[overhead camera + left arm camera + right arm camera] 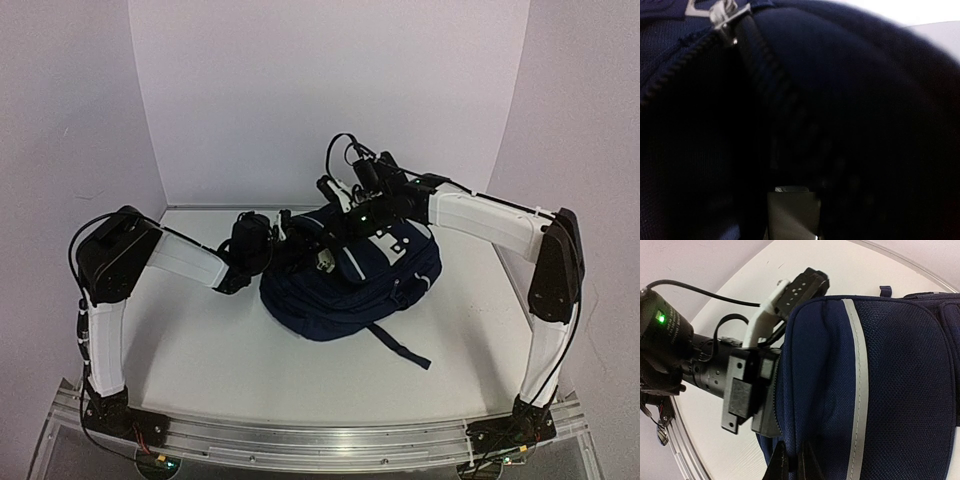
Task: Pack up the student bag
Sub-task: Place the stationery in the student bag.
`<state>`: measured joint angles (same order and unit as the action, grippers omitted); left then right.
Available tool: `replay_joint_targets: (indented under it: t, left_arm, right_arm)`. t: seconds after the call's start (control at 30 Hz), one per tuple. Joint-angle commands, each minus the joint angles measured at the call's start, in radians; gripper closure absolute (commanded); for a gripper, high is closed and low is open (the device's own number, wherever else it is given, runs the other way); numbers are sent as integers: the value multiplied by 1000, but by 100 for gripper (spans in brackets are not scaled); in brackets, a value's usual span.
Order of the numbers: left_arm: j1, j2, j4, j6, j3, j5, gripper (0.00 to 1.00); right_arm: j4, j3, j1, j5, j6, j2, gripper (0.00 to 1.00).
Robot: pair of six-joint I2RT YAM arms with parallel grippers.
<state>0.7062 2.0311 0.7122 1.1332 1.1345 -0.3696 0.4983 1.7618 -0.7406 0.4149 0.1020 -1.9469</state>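
Both arms reach student bag [350,285]; left pincer [297,240] inside, state unclear; right pincer [791,467] seemingly pinching rim.

I'm in a lab test booth, w/ plain white walls [330,90] round 3 sides, a white table [200,350] & a metal rail [320,440].

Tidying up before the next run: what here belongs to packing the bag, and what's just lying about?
In the job: bag; left fingers, at its zip opening; right fingers, at its edge.
Lying about: nothing visible; only the table.
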Motion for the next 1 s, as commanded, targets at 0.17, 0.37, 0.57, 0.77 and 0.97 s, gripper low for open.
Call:
replay_joint_targets:
  t: [0.17,0.37,0.57,0.77,0.97]
  left_arm:
    - [80,26,-39,-122,109,97,64]
    - [114,-125,-259,-195,12,177,45]
    - [139,-157,-417,-179,8,264,47]
    - [138,-82,-350,-157,47,241,86]
    - [132,49,-278,-192,220,222,100]
  right_arm:
    - [-99,48,-37,42,-35,62,100]
    - [-99,33,-36,37,-37,64,100]
    - [-99,37,-36,38,-35,60,100]
    - [-100,36,-36,58,-25,58,100]
    - [-95,23,-36,108,1,63,100]
